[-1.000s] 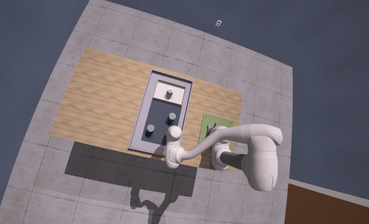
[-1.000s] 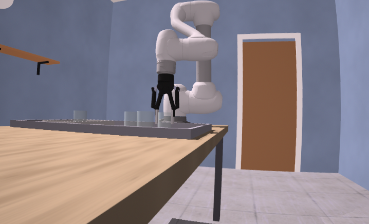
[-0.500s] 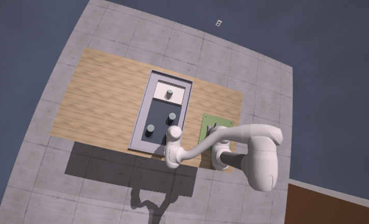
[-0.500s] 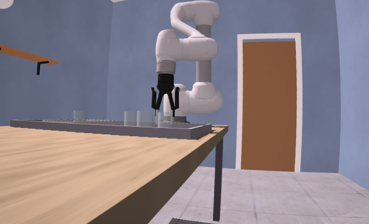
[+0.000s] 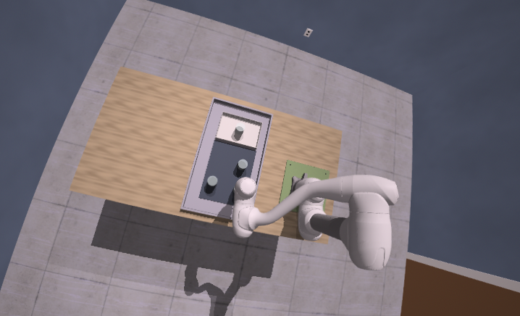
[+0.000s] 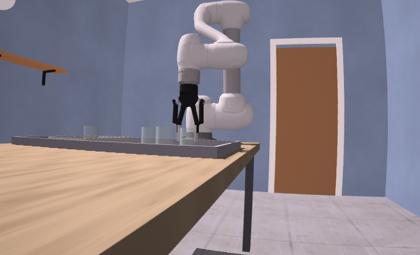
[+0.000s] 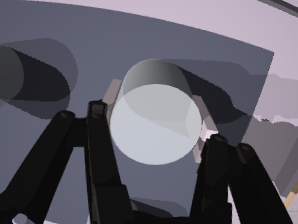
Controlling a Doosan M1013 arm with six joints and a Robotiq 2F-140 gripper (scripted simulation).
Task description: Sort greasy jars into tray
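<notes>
One glass jar [image 6: 186, 136] [image 7: 156, 122] between the claw's [image 6: 187, 137] [image 7: 157, 120] fingers, over the mat [image 5: 224, 164] [image 7: 100, 30].

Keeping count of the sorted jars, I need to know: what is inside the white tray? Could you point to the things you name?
One glass jar [image 5: 239, 130] [image 6: 91, 131] stands inside the white tray [image 5: 224, 127]. The patch of tray floor beneath it is covered.

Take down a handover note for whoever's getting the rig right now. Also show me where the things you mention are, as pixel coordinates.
Pincer [image 6: 187, 136] [image 7: 154, 101]: around the third jar [image 6: 187, 135] [image 7: 155, 125] on the drying mat [image 5: 227, 156] [image 7: 100, 27]; firm grip unclear.
Other jars: one in the white tray [image 5: 250, 137], two on the mat, one near the tray [image 5: 242, 164] [image 6: 148, 135] [image 7: 9, 75], one farther off [image 5: 211, 181] [image 6: 165, 135].
Done: one jar sits in the tray; whether it is greasy can't be seen.
Left: settle which mat jars are greasy, tray those, leave everything at rest.
</notes>
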